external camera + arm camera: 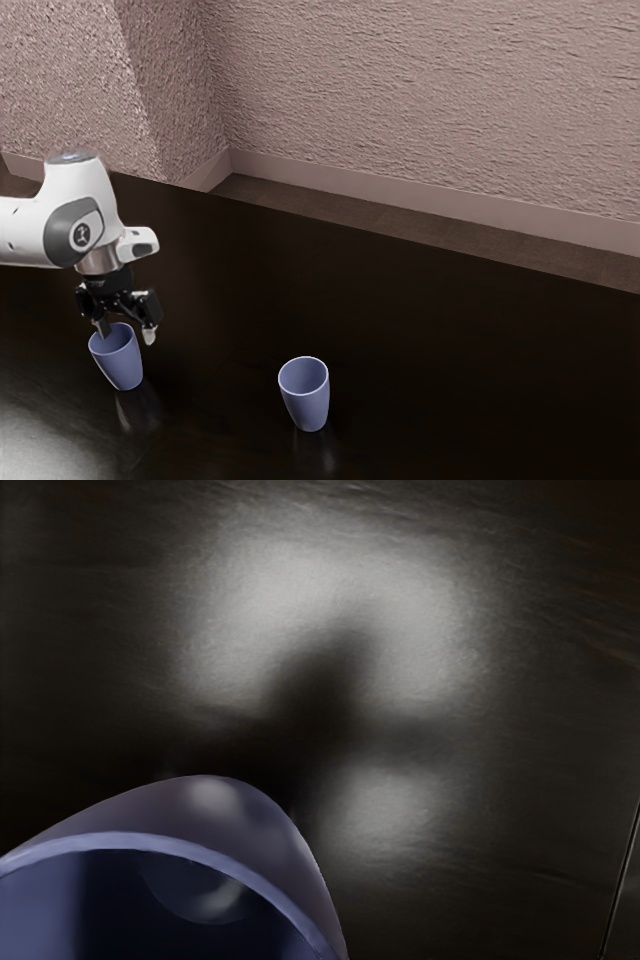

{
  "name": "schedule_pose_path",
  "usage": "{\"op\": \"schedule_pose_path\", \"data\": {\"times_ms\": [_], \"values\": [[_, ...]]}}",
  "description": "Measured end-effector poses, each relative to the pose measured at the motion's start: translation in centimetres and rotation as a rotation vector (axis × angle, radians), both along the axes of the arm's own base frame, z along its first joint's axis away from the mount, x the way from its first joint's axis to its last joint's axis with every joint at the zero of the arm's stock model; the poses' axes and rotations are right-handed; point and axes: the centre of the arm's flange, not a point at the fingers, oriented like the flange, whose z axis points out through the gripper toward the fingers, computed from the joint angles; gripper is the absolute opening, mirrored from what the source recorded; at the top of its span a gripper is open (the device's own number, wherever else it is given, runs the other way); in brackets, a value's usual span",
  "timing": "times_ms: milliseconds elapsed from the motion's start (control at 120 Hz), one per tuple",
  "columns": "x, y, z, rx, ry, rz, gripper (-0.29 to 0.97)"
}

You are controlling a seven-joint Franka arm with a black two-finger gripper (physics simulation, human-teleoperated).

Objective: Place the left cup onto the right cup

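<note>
Arm: the white Franka arm (pixel 60 220) comes in from the exterior view's left and bends down over the dark, glossy table (pixel 450 350).
Claw: the black gripper (pixel 125 335) hangs right at the rim of the left cup (pixel 117 365); from where I stand I cannot tell whether it is pinching the cup or merely spread about it.
Left cup: blue-violet, mouth up, upright, well back from the table's far edge, toward the exterior view's left. Whether its base rests on the table I cannot tell.
Right cup: the same colour (pixel 304 395), standing upright on the table, mouth up, well apart from the left cup, near the exterior view's middle.
Wrist view: the left cup's rim and outer side (pixel 230 830) loom just under the hand, over the shiny table (pixel 480 730) with a dark shadow (pixel 320 700) on it.
Backdrop: a rough pinkish wall (pixel 450 90) runs behind the table's far edge.
</note>
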Motion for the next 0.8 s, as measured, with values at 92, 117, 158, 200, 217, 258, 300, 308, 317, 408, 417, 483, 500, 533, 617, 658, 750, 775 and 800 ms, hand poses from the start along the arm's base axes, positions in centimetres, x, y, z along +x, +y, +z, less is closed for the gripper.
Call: {"op": "schedule_pose_path", "data": {"times_ms": [92, 117, 158, 200, 217, 258, 300, 308, 317, 408, 417, 483, 500, 533, 617, 658, 750, 775, 800], "values": [[-0.6, 0.0, -0.7, -0.002, 0.006, 0.005, 0.68], [-0.6, 0.0, -0.8, -0.002, 0.004, 0.005, 0.68], [-0.6, 0.0, -0.8, -0.001, 0.001, 0.005, 0.68], [-0.6, 0.0, -0.8, 0.000, -0.003, 0.005, 0.68], [-0.6, -0.1, -0.8, 0.000, -0.004, 0.005, 0.68], [-0.5, -0.1, -0.8, 0.001, -0.006, 0.003, 0.68], [-0.4, -0.2, -0.8, 0.001, -0.009, 0.001, 0.68], [-0.4, -0.3, -0.8, 0.001, -0.009, 0.000, 0.68], [-0.4, -0.3, -0.8, 0.001, -0.009, 0.000, 0.68], [-0.2, -0.5, -1.1, 0.001, -0.008, -0.005, 0.68], [-0.2, -0.5, -1.2, 0.001, -0.008, -0.005, 0.68], [-0.1, -0.5, -1.5, 0.001, -0.006, -0.006, 0.68], [-0.1, -0.5, -1.5, 0.001, -0.005, -0.006, 0.68], [-0.1, -0.6, -1.7, 0.001, -0.003, -0.006, 0.68], [0.0, -0.6, -2.1, 0.001, -0.001, -0.006, 0.68], [0.0, -0.5, -2.3, 0.001, 0.001, -0.006, 0.68], [0.0, -0.5, -2.7, 0.000, 0.005, -0.004, 0.68], [0.0, -0.4, -2.8, 0.000, 0.006, -0.003, 0.68], [0.0, -0.4, -2.8, 0.000, 0.006, -0.003, 0.68]]}}
